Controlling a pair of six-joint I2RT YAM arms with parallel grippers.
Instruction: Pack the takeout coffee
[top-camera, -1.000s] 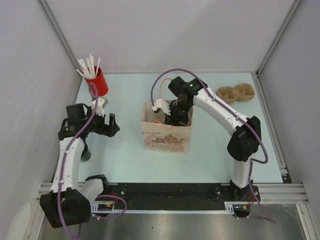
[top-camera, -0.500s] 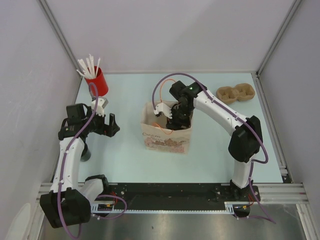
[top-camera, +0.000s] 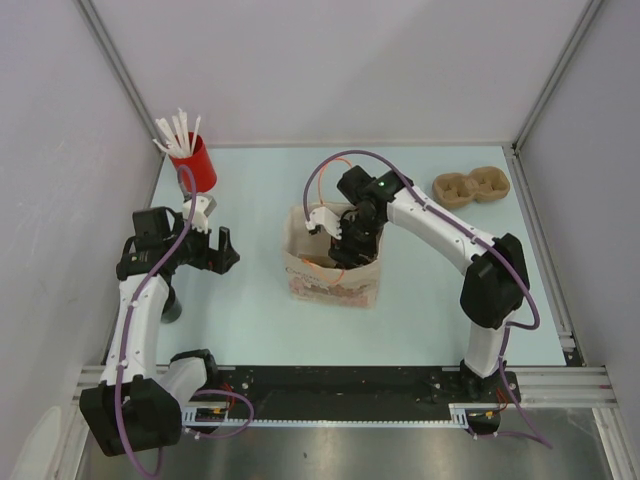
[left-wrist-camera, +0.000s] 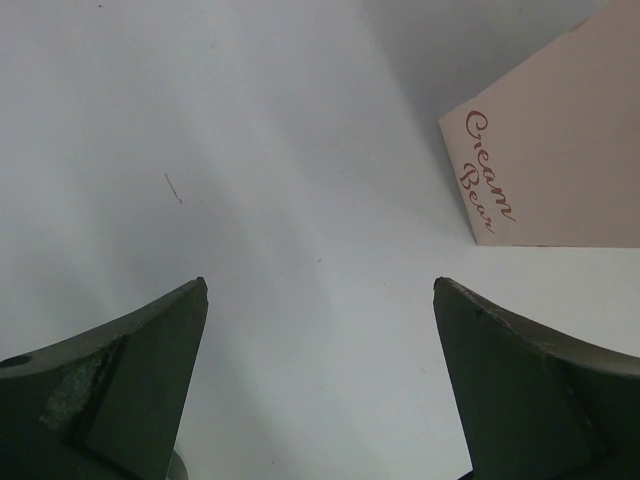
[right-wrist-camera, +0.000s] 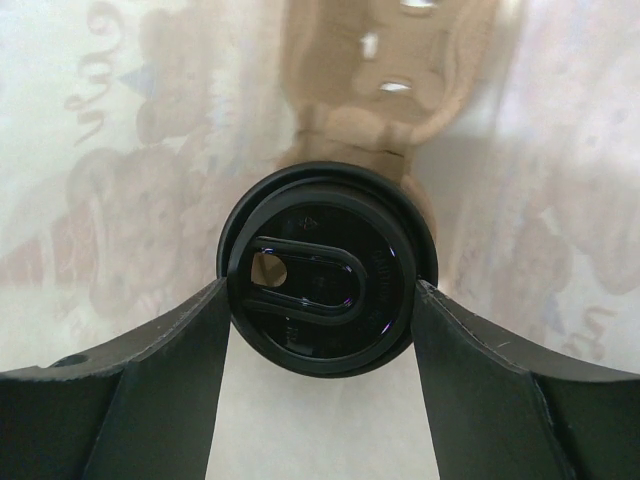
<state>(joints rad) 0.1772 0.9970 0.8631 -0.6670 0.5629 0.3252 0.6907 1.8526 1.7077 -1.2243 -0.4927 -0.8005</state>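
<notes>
Left gripper (left-wrist-camera: 320, 288) hovers low, jaws wide apart; right arm bent downward, right gripper (right-wrist-camera: 320, 290) clamping the takeout coffee (right-wrist-camera: 318, 262).

A pale blue-green table (top-camera: 250, 320) sits boxed in by plain grey-white walls (top-camera: 330, 70) at left, back and right. Metal bars (top-camera: 118, 70) run along the wall joins. A silver rail (top-camera: 560, 378) edges the near side. Light is soft and even, shadows faint.

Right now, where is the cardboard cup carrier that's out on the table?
In the top view the cardboard cup carrier lies in the far right corner of the table, to the right of the paper bag and well apart from it.
</notes>
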